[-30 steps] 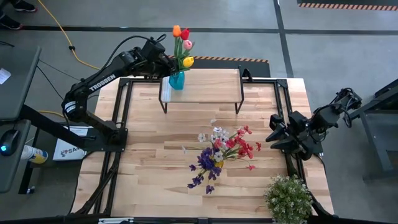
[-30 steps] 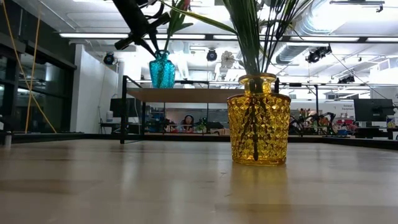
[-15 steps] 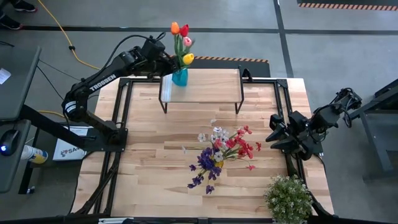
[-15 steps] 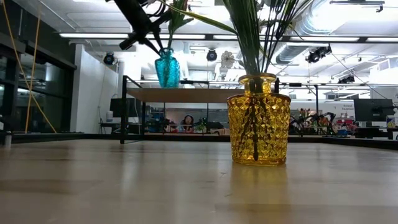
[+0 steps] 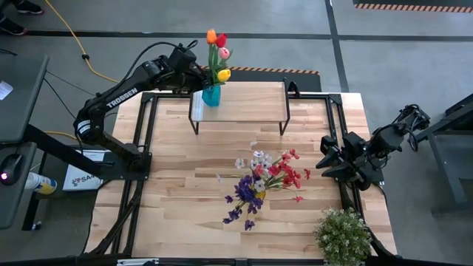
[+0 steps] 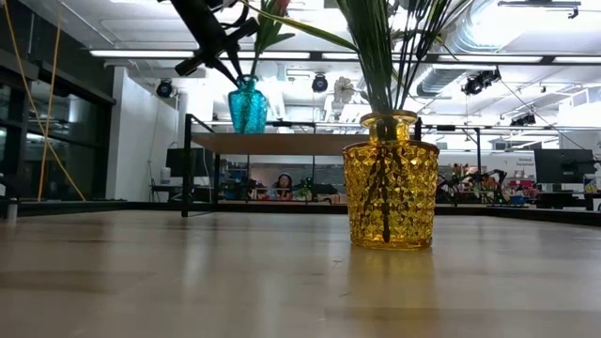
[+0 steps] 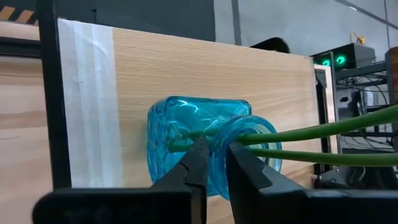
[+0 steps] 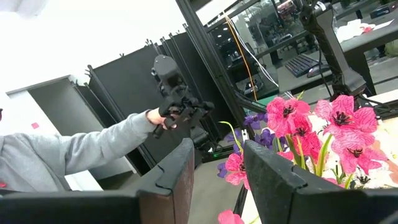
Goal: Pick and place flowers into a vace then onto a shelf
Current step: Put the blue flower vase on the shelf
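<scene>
My left gripper (image 5: 199,77) is shut on a blue glass vase (image 5: 211,94) that holds orange, red, pink and yellow tulips (image 5: 217,50). The vase stands upright over the left far corner of the shelf (image 5: 244,105), a low wood-topped riser on black legs. In the low view its base (image 6: 247,129) is at or just above the shelf top (image 6: 291,142); which, I cannot tell. Red, purple and white sprays (image 5: 264,179) stand in a yellow glass vase (image 6: 390,180) mid-table. My right gripper (image 5: 327,159) waits open at the table's right edge. My left gripper (image 7: 217,151) pinches the wall of the blue vase's neck (image 7: 219,134) at its rim, one finger inside the mouth and one outside. The fingers come slanting down from the table's left. The vase is upright, with the tulip stems (image 7: 311,134) rising past the inner finger.
A bushy pale-green potted plant (image 5: 342,235) sits at the near right corner. Black frame rails (image 5: 145,148) run along the table's left and right sides. The right wrist view shows a person's grey sleeve (image 8: 74,155) in the room beyond. Bare wood lies near the table's left side.
My left gripper carried the blue vase a little up and toward the shelf's far right, then brought it back down and left, close to where it was a second ago. The vase stayed upright. The right arm kept still.
</scene>
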